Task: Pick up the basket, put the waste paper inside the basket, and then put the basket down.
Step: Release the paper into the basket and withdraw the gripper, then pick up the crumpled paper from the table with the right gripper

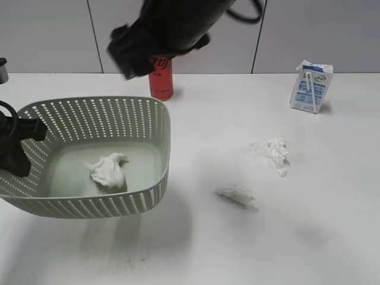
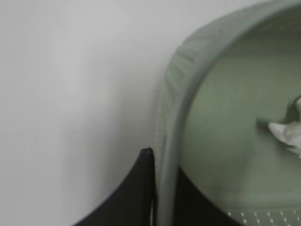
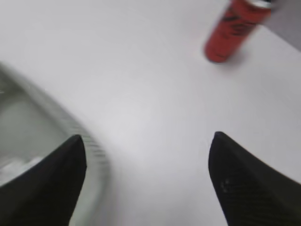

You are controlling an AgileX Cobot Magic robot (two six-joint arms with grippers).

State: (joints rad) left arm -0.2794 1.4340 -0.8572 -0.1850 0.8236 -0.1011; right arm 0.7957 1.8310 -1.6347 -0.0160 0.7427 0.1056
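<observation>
My left gripper (image 2: pixel 160 188) pinches the rim of the light, stiff basket (image 1: pixel 148 127), one waste paper (image 1: pixel 108 171) wad inside and two soft, feather-light wads on the table (image 1: pixel 249 249), while my right gripper (image 3: pixel 146 183) hangs spread and empty above the basket's far edge.

One wad (image 1: pixel 108 171) in basket (image 1: pixel 142 122); two wads (image 1: pixel 236 195) right.

The right arm (image 1: pixel 169 27) is motion-blurred and cut off by the exterior view's top edge, hiding the top of the red can (image 1: pixel 161 80). The left gripper (image 1: pixel 15 139) is cropped at the left edge. The basket (image 2: pixel 176 117) rim is blurred in the left wrist view.
</observation>
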